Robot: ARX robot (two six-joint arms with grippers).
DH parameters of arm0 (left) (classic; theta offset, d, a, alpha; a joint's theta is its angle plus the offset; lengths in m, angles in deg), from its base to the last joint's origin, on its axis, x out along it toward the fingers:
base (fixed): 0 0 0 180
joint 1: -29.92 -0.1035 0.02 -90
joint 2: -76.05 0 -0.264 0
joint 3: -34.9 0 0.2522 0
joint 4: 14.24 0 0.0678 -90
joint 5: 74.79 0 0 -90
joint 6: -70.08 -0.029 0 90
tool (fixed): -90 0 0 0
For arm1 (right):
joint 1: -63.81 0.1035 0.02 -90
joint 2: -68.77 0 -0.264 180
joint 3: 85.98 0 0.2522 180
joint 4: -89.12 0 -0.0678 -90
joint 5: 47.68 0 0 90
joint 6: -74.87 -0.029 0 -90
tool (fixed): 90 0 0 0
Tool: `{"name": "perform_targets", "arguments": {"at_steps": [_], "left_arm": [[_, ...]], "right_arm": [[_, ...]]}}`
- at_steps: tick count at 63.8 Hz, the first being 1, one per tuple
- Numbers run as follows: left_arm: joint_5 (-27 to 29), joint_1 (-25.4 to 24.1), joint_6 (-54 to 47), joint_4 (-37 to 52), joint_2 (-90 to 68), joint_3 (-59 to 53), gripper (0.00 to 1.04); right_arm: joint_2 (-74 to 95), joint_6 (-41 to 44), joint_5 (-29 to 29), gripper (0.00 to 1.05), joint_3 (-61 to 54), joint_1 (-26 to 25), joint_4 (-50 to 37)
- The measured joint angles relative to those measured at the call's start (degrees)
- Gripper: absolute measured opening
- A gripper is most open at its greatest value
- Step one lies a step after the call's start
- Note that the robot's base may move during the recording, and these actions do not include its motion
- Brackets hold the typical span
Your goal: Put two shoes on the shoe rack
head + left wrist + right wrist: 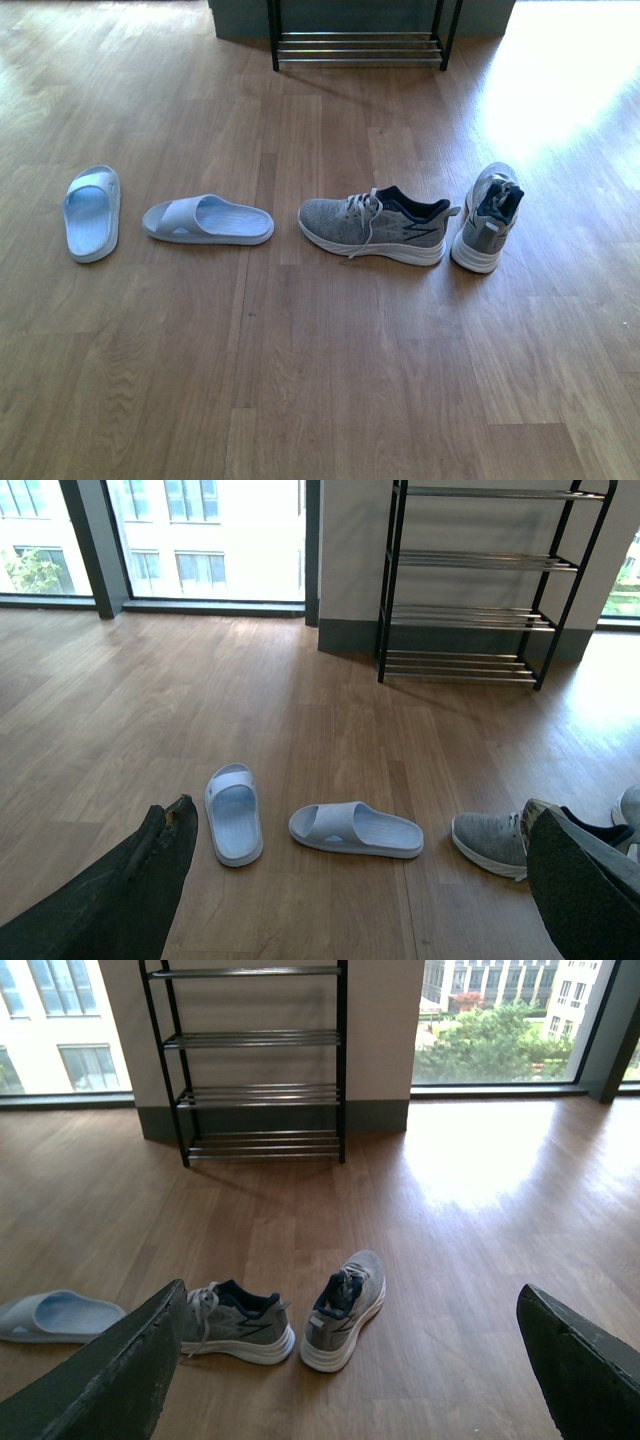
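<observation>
**STATUS: NO SHOE ON THE RACK YET; APPROACH OPEN**

Progress. All four shoes lie on the light wooden plank floor (pixel 320 380) in a row. From left to right:
- a pale blue rubber slide (pixel 92 212), pointing far;
- a second pale blue rubber slide (pixel 208 220), lying crosswise;
- a grey knit lace-up sneaker (pixel 375 228), lying crosswise with loose laces;
- a second grey knit sneaker (pixel 487 230), just beside the heel of the first.

The black tube-frame shoe rack with silver bar shelves (pixel 358 48) stands at the far end against the wall. Every tier seen in the wrist views is bare. Judged state: both placements remain.

Claws. The left claw (pixel 360 808) and the right claw (pixel 350 1290) both have their fingers spread wide and hold nothing.

Clearance. The floor between the shoe row and the rack is unobstructed. The slides lie apart from each other, so each has free room on all sides. The sneakers lie close together, so room between them is tight. The rack's upright tubes limit entry at the sides.
</observation>
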Motion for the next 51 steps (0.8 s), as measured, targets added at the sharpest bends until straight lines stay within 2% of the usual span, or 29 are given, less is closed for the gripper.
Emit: {"name": "perform_targets", "arguments": {"at_steps": [51], "left_arm": [[0.0,0.0,0.0,0.0,0.0,0.0,0.95]], "right_arm": [[0.0,0.0,0.0,0.96,0.0,0.0,0.0]]}}
